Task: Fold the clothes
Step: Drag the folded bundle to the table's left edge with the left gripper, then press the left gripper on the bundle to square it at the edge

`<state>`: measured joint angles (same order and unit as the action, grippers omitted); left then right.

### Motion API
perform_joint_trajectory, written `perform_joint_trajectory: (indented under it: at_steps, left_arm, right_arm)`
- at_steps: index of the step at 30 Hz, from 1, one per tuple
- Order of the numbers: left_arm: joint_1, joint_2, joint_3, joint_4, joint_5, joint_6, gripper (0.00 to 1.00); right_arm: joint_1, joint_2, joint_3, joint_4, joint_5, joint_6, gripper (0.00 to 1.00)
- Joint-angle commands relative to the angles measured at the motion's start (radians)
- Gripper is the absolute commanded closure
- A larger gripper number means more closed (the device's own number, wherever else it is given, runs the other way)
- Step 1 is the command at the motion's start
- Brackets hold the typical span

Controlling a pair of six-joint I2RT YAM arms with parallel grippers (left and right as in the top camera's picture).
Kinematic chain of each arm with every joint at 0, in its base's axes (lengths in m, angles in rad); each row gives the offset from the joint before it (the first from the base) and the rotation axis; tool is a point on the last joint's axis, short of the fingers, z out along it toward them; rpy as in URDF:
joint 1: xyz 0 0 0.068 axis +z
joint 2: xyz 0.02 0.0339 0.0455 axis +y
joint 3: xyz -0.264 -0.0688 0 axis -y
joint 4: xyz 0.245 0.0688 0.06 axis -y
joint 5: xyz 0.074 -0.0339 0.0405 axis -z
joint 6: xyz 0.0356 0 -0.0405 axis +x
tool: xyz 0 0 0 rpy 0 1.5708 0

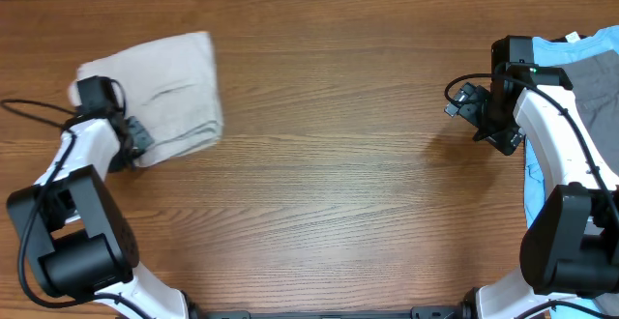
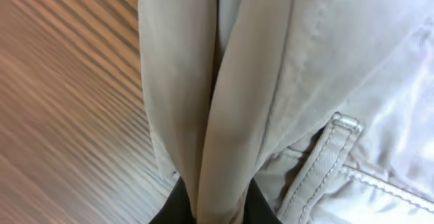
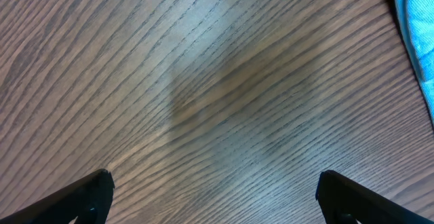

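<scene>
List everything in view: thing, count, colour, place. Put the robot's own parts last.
shorts: one pair, light khaki, in a compact folded shape at the table's far left
T-shirt: one, light blue, at the right edge, partly out of frame
grey garment: one, grey, lying on the T-shirt
table: one, brown wood grain, under everything
left hand: one, black, shut on a fold of the shorts
right hand: one, black, open over bare wood beside the T-shirt
</scene>
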<state>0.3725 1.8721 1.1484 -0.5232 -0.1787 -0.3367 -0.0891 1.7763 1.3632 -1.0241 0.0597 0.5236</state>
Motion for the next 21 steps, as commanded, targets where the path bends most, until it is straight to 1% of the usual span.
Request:
perform_joint_trajectory:
  at_steps: [1,5,7,8,9,11,13,15,16,19,21]
  left_arm:
    - [0.036,0.018,-0.010,0.050,-0.122,0.064,0.89]
    - [0.050,0.018,-0.010,0.121,-0.143,0.111,0.83]
    - [0.052,0.018,-0.010,0.152,-0.146,0.146,0.76]
    - [0.052,0.018,-0.010,0.167,-0.149,0.171,0.74]
    - [0.052,0.018,-0.010,0.177,-0.158,0.183,0.70]
    - [0.053,0.018,-0.005,0.185,-0.198,0.183,0.51]
    - [0.053,0.016,0.011,0.178,-0.226,0.183,0.46]
    - [0.052,0.004,0.043,0.133,-0.232,0.179,0.38]
    - [0.051,-0.005,0.065,0.098,-0.232,0.160,0.35]
    - [0.047,-0.043,0.138,-0.032,-0.216,0.038,0.34]
    - [0.039,-0.074,0.178,-0.092,-0.156,-0.031,0.36]
  right_arm:
    - [0.002,-0.013,0.011,0.002,0.010,0.003,0.00]
    - [0.002,-0.013,0.011,0.002,0.010,0.004,0.00]
    - [0.002,-0.013,0.011,0.002,0.010,0.004,0.00]
    - [0.002,-0.013,0.011,0.002,0.010,0.004,0.00]
    - [0.002,-0.013,0.011,0.002,0.010,0.003,0.00]
    - [0.002,-0.013,0.011,0.002,0.010,0.004,0.00]
    - [0.002,-0.013,0.011,0.002,0.010,0.004,0.00]
    - [0.002,-0.013,0.011,0.002,0.010,0.004,0.00]
    - [0.002,-0.013,0.011,0.002,0.010,0.003,0.00]
    - [0.002,-0.013,0.011,0.002,0.010,0.004,0.00]
    - [0.002,-0.013,0.011,0.002,0.010,0.004,0.00]
